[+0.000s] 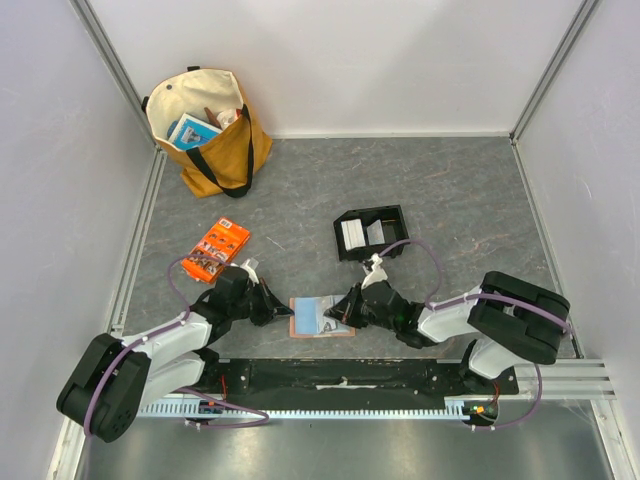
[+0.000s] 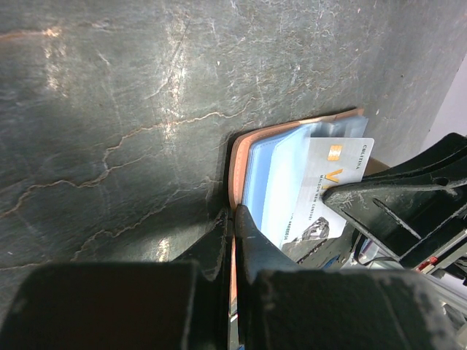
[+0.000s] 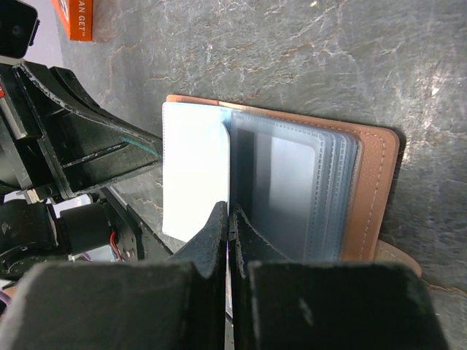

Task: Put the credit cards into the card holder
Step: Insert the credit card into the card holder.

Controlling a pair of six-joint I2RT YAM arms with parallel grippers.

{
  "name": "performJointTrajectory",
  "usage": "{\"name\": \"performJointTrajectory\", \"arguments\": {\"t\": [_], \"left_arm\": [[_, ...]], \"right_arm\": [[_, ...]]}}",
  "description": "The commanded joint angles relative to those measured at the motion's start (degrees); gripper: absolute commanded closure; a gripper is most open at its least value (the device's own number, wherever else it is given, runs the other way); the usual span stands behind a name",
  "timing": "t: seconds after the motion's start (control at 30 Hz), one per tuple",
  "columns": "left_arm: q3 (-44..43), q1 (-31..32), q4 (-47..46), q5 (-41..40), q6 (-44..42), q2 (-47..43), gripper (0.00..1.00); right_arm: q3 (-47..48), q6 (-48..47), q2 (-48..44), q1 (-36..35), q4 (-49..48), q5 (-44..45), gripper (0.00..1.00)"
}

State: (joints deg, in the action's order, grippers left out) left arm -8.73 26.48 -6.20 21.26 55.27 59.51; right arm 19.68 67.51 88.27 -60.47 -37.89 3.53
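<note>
Top view: the holder (image 1: pixel 308 318) lies open on the counter (image 1: pixel 450 200), near centre, between the left fingers (image 1: pixel 272 303) and right fingers (image 1: pixel 347 306).

Left wrist: the left fingers (image 2: pixel 241 221) are clamped on the holder's tan edge. The cover is judged soft and likely to flex. A card (image 2: pixel 332 179) rests on the blue sleeves (image 2: pixel 273 182).

Right wrist: the right fingers (image 3: pixel 219 219) pinch the card's near edge. It is judged thin, stiff and slippery, best held edgewise.

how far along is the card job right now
Early. Done: the card holder lies open. In hand: the left gripper pinches its edge while the right gripper holds one credit card against the clear sleeves, not visibly inside one. Left: seating it, plus the white cards in the black tray.
</note>
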Motion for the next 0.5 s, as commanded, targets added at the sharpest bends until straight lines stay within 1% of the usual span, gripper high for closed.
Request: {"name": "performJointTrajectory", "arguments": {"t": [0.0,0.2,0.3,0.47], "left_arm": [[-0.06,0.15,-0.22,-1.74,-2.27,0.00,0.98],[-0.41,0.15,-0.13,-1.74,-2.44,0.00,0.98],[-0.58,0.24,0.13,-1.74,-2.53,-0.18,0.98],[-0.67,0.24,0.13,-1.57,-2.62,-0.18,0.98]], "right_arm": [[-2.10,1.75,2.17,-0.35,-4.29,-2.48,1.00],[-2.72,2.20,3.23,-0.53,-6.50,-0.81,1.00],[-0.35,-0.44,2.26,-0.53,-0.80,1.82,1.00],[0.18,-1.94,-0.37,-0.44,3.69,8.23,1.00]]}}
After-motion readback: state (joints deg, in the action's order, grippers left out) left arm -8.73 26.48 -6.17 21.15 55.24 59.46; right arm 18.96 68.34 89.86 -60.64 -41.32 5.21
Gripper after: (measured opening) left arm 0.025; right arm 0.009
